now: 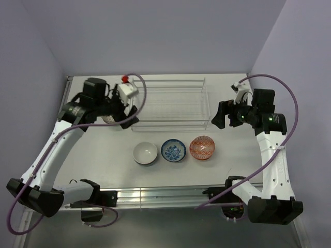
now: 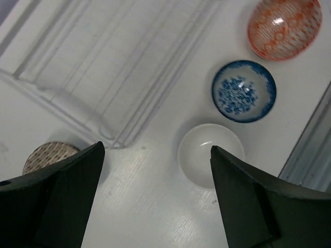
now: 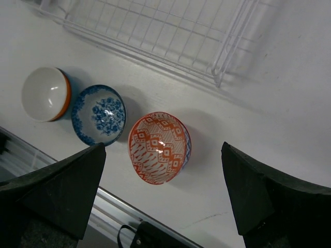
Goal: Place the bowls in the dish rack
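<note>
Light: bright, even | Shadows: soft, beside the orange-red bowl between your right fingers | Blur: fingers fuzzy up close

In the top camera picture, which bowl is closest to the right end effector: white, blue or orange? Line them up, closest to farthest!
From the right end effector:
1. orange-red bowl, at the right end of the row.
2. blue-and-white bowl, in the middle.
3. white bowl, at the left end.

Bowls: four, one mostly hidden, likely grey-brown. Dish rack: one.
</note>
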Controlling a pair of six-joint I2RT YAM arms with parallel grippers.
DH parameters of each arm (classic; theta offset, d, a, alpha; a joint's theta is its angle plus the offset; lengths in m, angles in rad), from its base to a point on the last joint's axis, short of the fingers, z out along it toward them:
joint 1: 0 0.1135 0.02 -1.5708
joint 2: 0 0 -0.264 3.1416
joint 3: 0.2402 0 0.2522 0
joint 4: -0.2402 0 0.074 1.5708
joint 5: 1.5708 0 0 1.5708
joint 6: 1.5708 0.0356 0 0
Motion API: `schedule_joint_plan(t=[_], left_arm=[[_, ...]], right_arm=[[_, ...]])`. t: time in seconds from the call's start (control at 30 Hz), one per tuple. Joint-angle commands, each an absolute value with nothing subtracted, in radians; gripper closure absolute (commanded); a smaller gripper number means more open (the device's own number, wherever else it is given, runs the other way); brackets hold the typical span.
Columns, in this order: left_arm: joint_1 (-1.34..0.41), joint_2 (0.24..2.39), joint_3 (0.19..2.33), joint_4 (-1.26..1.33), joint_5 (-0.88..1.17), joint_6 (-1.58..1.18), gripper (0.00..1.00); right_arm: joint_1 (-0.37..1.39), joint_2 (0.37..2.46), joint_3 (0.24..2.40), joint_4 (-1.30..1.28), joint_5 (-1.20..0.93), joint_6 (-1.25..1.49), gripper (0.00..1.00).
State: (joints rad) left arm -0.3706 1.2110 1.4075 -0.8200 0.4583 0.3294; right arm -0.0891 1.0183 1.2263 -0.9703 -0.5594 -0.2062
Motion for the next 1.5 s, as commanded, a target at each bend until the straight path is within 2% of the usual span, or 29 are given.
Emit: schedule_joint_plan(t=[0.0,0.17,0.4,1.1,1.33,1.47], left_arm=[[-0.579,1.213,1.33,-0.784,0.445,0.42,0.12],[-0.865,1.252,1.206,-0.71,0.422,0.475,0.2],[-1.035,1.342,1.137,-0.611,0.403,0.551,0.28],[-1.077,1.635,1.083,-0.448,0.354,0.729,0.41],[-1.078,1.698,1.088,-0.434,0.342,0.736,0.5],[-1.078,1.738,1.095,-0.436,0.339,0.735,0.59]], right_arm=[[-0.202,1.058,1.284,-1.021,-0.714,-0.198,0.0],[-0.359,1.109,1.296,-1.1,-0.821,-0.239,0.0],[-0.416,1.095,1.27,-1.108,-0.787,-0.238,0.0],[-0.469,1.109,1.239,-1.141,-0.92,-0.235,0.0],[-0.474,1.118,1.258,-1.149,-0.933,-0.244,0.0],[-0.474,1.127,1.258,-1.16,-0.95,-0.252,0.0]])
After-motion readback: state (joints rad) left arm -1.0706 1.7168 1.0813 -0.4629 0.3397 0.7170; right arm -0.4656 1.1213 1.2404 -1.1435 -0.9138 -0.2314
